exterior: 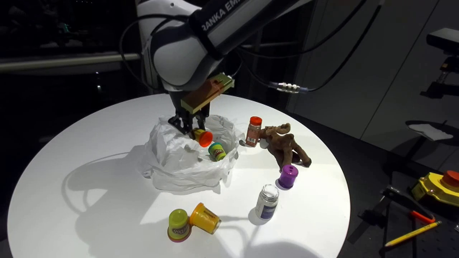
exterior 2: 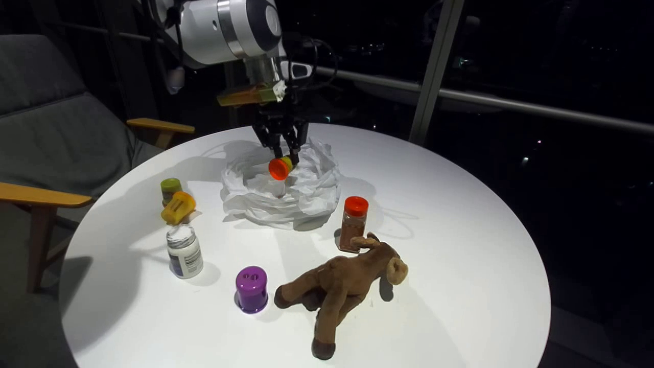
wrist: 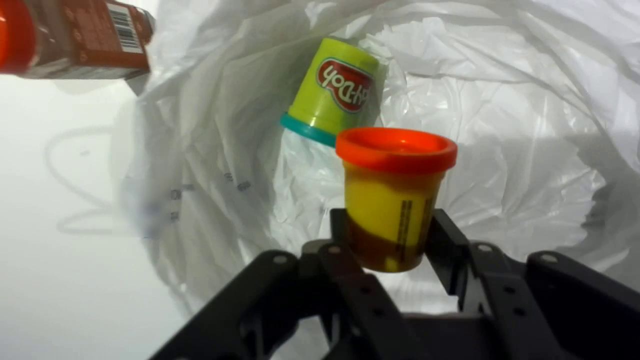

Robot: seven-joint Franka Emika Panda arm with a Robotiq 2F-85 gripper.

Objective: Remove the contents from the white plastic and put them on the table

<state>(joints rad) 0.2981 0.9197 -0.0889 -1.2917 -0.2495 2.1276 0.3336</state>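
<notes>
White plastic [exterior: 186,179] sits crumpled on the round tabletop [exterior: 315,218], mouth up, toward the far edge in both exterior views. Over that mouth the end effector [wrist: 389,235] is clamped on a red-lidded tub [wrist: 392,200], pressing its yellow body from two sides; the tub is tilted, and whether it clears the plastic's rim I cannot tell. Inside the plastic a teal-lidded tub [wrist: 330,95] lies on its side, close to the wall. In an exterior view, a green tub [exterior: 178,224] stands lid down toward the near edge, and an orange tub [exterior: 205,219] lies on its side right beside it; I cannot tell if they touch. There, a white bottle [exterior: 266,205] stands upright between those tubs and the right edge. Nearer that edge are a purple sharpener [exterior: 288,175], upright, and a brown plush [exterior: 284,145], sprawled with one leg near the sharpener. A red-capped jar [exterior: 253,133] stands upright between the plush and the plastic.
</notes>
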